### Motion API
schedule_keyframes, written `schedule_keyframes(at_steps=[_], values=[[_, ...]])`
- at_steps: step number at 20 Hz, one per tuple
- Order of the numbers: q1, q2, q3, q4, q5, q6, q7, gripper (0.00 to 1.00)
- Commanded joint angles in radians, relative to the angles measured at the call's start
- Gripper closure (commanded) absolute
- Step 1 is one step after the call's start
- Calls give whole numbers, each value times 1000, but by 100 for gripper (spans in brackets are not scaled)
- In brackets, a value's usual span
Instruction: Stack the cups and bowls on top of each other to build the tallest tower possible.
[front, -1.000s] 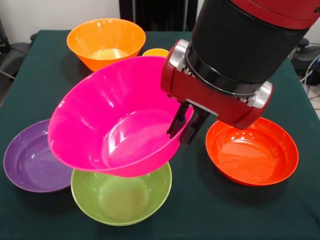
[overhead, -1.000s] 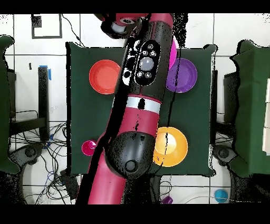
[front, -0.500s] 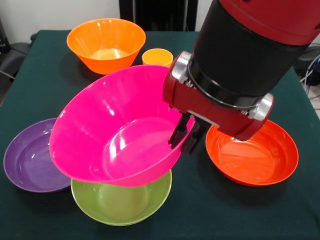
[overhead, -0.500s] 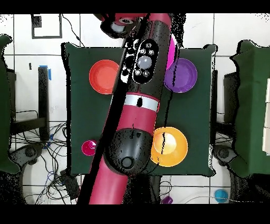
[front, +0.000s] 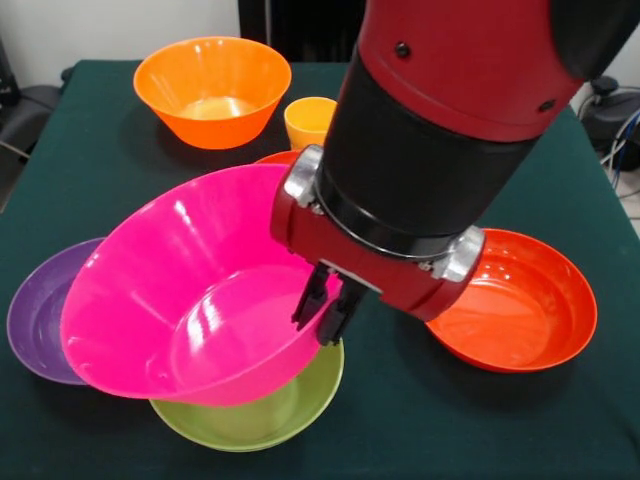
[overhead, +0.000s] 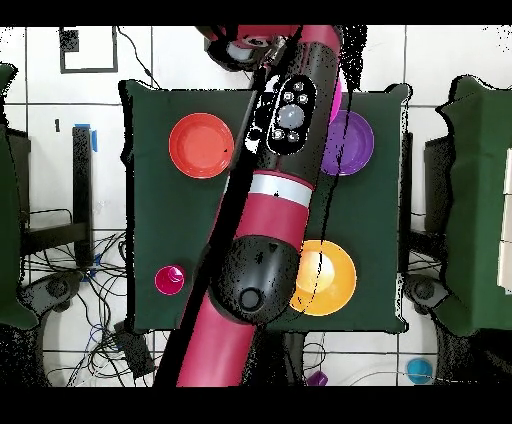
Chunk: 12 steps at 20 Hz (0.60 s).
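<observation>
My gripper (front: 325, 311) is shut on the right rim of the magenta bowl (front: 190, 310). It holds the bowl tilted, low over the lime-green bowl (front: 270, 412), which shows only at its front edge. The purple bowl (front: 35, 320) lies at the left, partly covered by the magenta one. A shallow red-orange bowl (front: 520, 310) lies at the right; the rim of a second one (front: 278, 157) peeks out behind the magenta bowl. The deep orange bowl (front: 212, 85) and the yellow-orange cup (front: 310, 120) stand at the far side. In the overhead view the arm (overhead: 285, 160) hides the gripper.
The overhead view shows the red-orange bowl (overhead: 200, 145), the purple bowl (overhead: 352, 145), the deep orange bowl (overhead: 325, 277) and a small magenta round thing (overhead: 168, 280) near a table corner. The green and red cups are not visible.
The gripper with the magenta bowl has moved down and to the left in the front view. The bowl now covers more of the green and purple bowls.
</observation>
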Motion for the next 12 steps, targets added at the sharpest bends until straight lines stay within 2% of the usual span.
schedule_keyframes(at_steps=[1, 12], values=[[-17, -2, -42, 6, 8, -33, -366, 100], [-27, -2, -31, 10, 2, -37, -384, 100]])
